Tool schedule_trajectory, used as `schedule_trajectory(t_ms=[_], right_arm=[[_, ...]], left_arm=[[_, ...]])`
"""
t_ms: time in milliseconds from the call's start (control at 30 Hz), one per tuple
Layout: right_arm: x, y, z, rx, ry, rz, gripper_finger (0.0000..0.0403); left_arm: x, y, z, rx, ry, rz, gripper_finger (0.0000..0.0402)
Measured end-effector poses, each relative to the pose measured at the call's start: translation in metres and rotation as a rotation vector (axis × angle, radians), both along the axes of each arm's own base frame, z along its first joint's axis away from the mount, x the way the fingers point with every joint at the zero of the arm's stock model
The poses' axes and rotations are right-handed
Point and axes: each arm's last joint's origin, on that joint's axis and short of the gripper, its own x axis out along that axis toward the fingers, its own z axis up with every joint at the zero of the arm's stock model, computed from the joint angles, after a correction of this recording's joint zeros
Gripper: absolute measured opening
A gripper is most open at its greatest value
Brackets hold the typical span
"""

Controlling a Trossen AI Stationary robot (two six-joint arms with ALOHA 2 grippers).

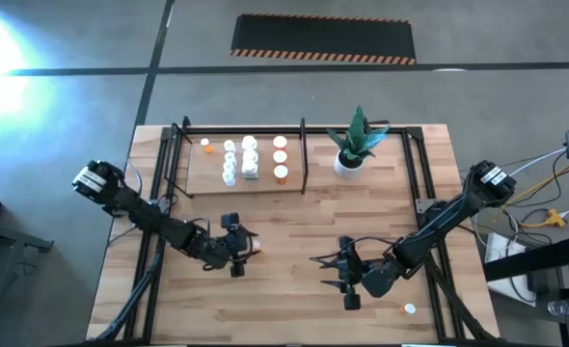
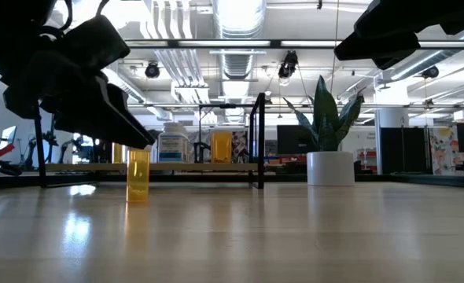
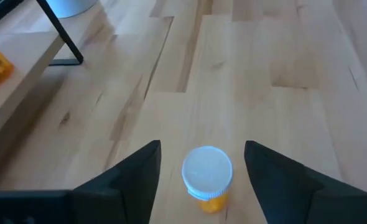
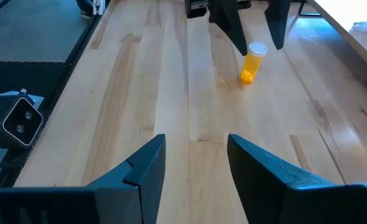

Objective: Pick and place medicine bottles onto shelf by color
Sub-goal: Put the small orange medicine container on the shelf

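Grey concrete floor with a striped black mat surrounds the light-wood counter (image 1: 294, 289), and beyond it the low view shows an office-like room with ceiling ducts and lights. At the counter's far side lies the shelf (image 1: 200, 172), a light-wood board framed in thin black tubes with an upright divider bar (image 1: 304, 154). On the board stand several small bottles: white ones (image 1: 250, 157) clustered near the middle, orange ones with white caps (image 1: 281, 157) next to the divider, and one orange bottle (image 1: 206, 146) apart toward the other end. Past the divider sits a white pot with a green plant (image 1: 350, 154). The left gripper (image 3: 202, 171) hangs over the near middle of the counter, its jaws spread apart on either side of an upright orange bottle with a white cap (image 3: 206, 180), with gaps showing on both sides, so nothing is gripped. The right gripper (image 4: 196, 158) hovers low over bare wood to the right, its jaws partly open and empty. One more small capped bottle (image 1: 410, 309) lies near the counter's front right edge.
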Motion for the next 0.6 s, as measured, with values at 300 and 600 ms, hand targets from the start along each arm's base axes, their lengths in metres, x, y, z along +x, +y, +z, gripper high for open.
schedule_trajectory(t_ms=[300,600], right_arm=[[0.0,0.0,0.0,0.001,0.0,0.0,0.0162],[0.0,0.0,0.0,0.001,0.0,0.0,0.0162]], left_arm=[[-0.0001,0.0002,-0.001,-0.007,0.007,-0.005,0.0149],[-0.0014,0.0003,-0.003,-0.02,0.018,-0.024,0.0118]])
